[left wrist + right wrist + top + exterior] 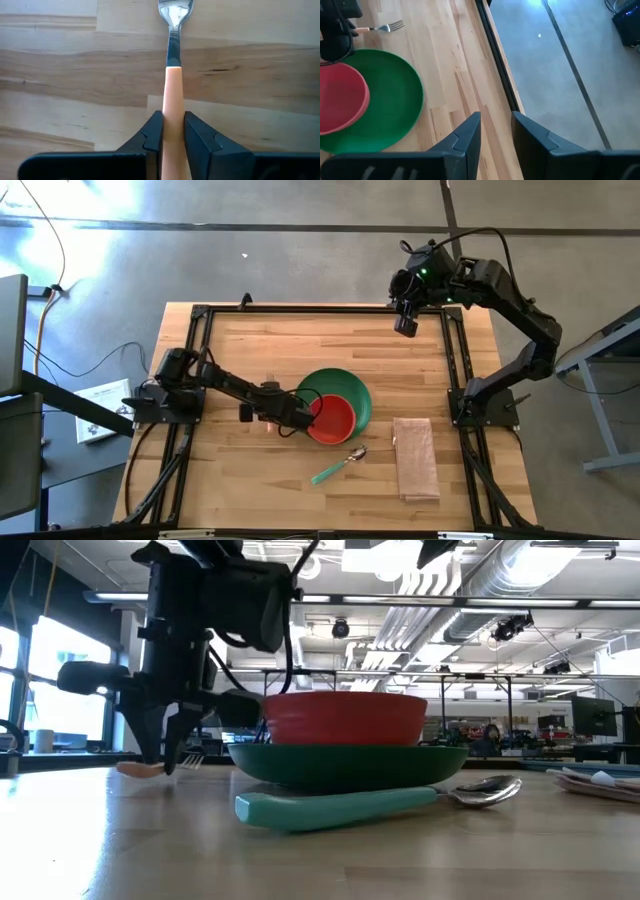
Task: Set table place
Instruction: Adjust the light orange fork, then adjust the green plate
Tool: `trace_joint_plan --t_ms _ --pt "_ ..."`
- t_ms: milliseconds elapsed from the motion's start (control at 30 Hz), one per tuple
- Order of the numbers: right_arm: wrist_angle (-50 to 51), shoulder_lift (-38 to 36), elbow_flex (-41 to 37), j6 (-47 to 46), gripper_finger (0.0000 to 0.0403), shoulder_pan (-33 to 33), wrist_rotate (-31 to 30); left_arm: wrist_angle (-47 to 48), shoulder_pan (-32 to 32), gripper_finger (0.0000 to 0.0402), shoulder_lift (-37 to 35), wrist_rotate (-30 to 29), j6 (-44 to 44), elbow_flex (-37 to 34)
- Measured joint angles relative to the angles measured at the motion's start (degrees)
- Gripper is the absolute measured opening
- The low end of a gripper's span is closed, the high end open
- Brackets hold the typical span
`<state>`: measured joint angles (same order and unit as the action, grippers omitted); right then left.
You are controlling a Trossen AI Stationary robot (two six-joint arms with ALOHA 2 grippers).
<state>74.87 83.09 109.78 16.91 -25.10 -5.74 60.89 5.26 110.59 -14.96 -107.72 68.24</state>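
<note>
Plate: the round green plate (352, 392) lies near the middle of the table (250, 490), flat on the wood; it also shows in the right wrist view (390, 100) and from table height (340, 765).
Bowl: the red bowl (333, 419) sits on the plate, toward its near edge, and overhangs that rim slightly; its red wall rises above the plate in the low view (345, 718).
Fork: the orange-handled fork (172, 75) lies on the bare wood just beside the plate, on the left arm's side, tines pointing away from the gripper; its tines show in the right wrist view (390, 26).
Left gripper: the left gripper (272, 418) is low over the table beside the plate, its two dark fingers (150, 135) pressed against both sides of the fork's orange handle.
Spoon: the teal-handled spoon (338, 465) lies in front of the plate, set at an angle, its metal bowl end nearest the plate rim; it is close in the low view (340, 806).
Napkin: the folded pinkish-beige napkin (415, 458) lies flat, apart from the plate, on the right arm's side.
Right gripper: the right gripper (405, 325) hangs over the table's far rail, well apart from the setting, fingers parted with nothing between them (496, 135).
Writing: no readable brand, label or lettering on any item.
</note>
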Motion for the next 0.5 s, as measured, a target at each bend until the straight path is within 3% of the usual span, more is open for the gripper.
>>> trace_joint_plan --t_ms 200,500 --pt "0.0 0.0 0.0 0.08 0.0099 0.0 0.0 -1.06 0.02 0.0059 0.7 0.2 -0.16 0.05" --pt "0.05 0.0 0.0 0.1 0.0099 0.01 0.35 -0.72 0.02 0.0138 0.87 0.31 -0.15 0.05"
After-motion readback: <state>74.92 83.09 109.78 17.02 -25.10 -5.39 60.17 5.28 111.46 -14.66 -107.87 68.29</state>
